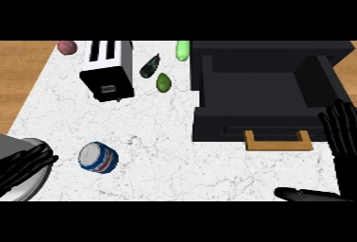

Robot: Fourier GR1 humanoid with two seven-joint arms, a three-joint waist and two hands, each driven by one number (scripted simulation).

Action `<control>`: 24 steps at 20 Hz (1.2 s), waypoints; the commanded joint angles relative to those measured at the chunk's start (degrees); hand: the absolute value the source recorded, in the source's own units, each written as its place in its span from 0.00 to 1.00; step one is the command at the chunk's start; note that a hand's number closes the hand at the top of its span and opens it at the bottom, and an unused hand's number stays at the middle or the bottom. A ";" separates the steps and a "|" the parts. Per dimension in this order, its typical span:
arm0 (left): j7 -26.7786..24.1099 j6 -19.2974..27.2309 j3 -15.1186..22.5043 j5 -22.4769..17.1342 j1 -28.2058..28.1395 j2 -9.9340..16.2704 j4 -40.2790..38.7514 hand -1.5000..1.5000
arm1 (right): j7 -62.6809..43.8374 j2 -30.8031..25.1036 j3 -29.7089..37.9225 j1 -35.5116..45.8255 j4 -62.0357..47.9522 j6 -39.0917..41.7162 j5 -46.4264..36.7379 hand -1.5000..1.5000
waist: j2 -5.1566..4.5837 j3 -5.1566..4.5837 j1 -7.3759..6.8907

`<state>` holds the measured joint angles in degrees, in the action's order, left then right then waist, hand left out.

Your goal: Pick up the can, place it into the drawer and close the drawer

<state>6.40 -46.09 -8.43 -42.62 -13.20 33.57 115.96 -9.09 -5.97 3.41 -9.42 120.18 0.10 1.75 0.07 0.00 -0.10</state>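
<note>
A blue, white and red can (pixel 98 157) stands upright on the white marbled counter (pixel 174 165) near its front left corner, its pale end turned up toward the viewer, with nothing touching it. Just to its left, at the counter's left edge, the left robot hand (pixel 24 165) shows with its black fingers stretched toward the can but apart from it, holding nothing. The open black drawer (pixel 261 101) sits at the counter's right side, pulled out toward the front, its inside dark, with a tan handle (pixel 277 141) on its front face. The right robot hand (pixel 342 134) stands at the right edge just beside the drawer's front corner, fingers straight and up, spread and holding nothing, its thumb reaching left along the front edge. Toward the back left of the counter stands a black and white toaster (pixel 108 71), with a reddish round vegetable (pixel 67 47) near the back left corner. Between toaster and drawer lie a dark green vegetable (pixel 150 66), a lime-green fruit (pixel 164 82) and a pale green one (pixel 182 49) at the back edge.
</note>
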 commanded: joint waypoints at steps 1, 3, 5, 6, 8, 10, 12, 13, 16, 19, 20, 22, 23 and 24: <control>1.22 -1.83 -2.02 -0.82 2.30 -0.70 -5.97 0.00 | 2.02 -1.74 4.85 -1.14 -1.42 2.84 4.18 0.00 | -0.06 0.01 0.28; 3.72 1.20 0.60 3.28 -0.06 -4.79 -0.38 0.00 | -0.84 -1.98 4.61 2.65 -2.17 2.10 3.27 0.00 | -0.03 0.00 -0.06; 6.71 1.77 -1.97 -2.20 1.86 -1.58 -0.33 0.00 | 4.32 0.86 1.69 -6.13 0.29 3.21 0.82 0.00 | 0.01 0.02 0.17; 2.82 -3.25 -1.80 2.31 4.50 -3.44 -8.39 0.00 | 3.75 -1.48 5.04 -8.30 2.78 5.99 5.31 0.00 | -0.01 -0.01 0.59; 5.19 -0.54 -2.24 3.80 4.08 -5.03 -4.70 0.00 | 8.95 1.01 3.53 -5.17 -4.13 4.17 1.07 0.00 | -0.03 0.01 0.17; 6.13 -0.70 -0.42 5.03 4.71 -7.56 -4.77 0.00 | 7.66 0.72 4.27 -5.43 -2.76 5.07 2.26 0.00 | -0.02 0.01 0.20; 5.52 -3.63 -2.23 5.27 8.83 -6.02 -11.09 0.00 | 6.64 -1.72 6.72 -1.03 -6.49 6.28 3.29 0.00 | -0.08 0.00 0.20; 6.04 -2.05 -1.85 5.35 9.18 -7.78 -10.30 0.00 | 5.66 0.54 4.30 -6.93 0.32 6.23 2.33 0.00 | -0.02 0.00 0.35; 5.07 -2.13 0.49 11.29 10.98 -12.01 -12.44 0.00 | 7.61 0.76 4.95 -8.06 -0.67 6.60 1.31 0.00 | -0.03 0.00 0.43; 1.25 -5.55 0.03 17.02 7.94 -15.36 -13.75 0.00 | 5.13 -0.84 7.48 -2.54 -2.58 6.77 3.18 0.00 | -0.05 -0.01 0.11; 0.36 -6.08 -0.51 19.67 10.11 -15.76 -15.75 0.00 | 5.88 1.02 5.54 -6.20 -0.59 7.14 1.90 0.00 | -0.04 -0.01 0.27; 1.23 -6.53 -3.43 15.44 11.37 -13.06 -16.32 0.00 | 4.98 0.67 6.75 -1.58 -4.14 5.84 1.70 0.00 | -0.05 0.00 0.13; 0.93 -5.09 -0.58 20.67 11.89 -16.32 -16.59 0.00 | 4.02 -1.33 9.34 -4.95 -0.49 9.13 5.53 0.00 | -0.03 0.00 0.32; -1.87 -8.52 -3.44 19.50 9.01 -15.03 -17.45 0.00 | 9.44 2.21 5.72 -8.19 -2.11 8.59 1.29 0.00 | -0.02 0.00 0.23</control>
<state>7.15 -51.94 -9.94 -25.30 -3.26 19.27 100.67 -2.53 -5.54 10.07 -14.50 117.81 7.43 4.24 0.03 -0.01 0.14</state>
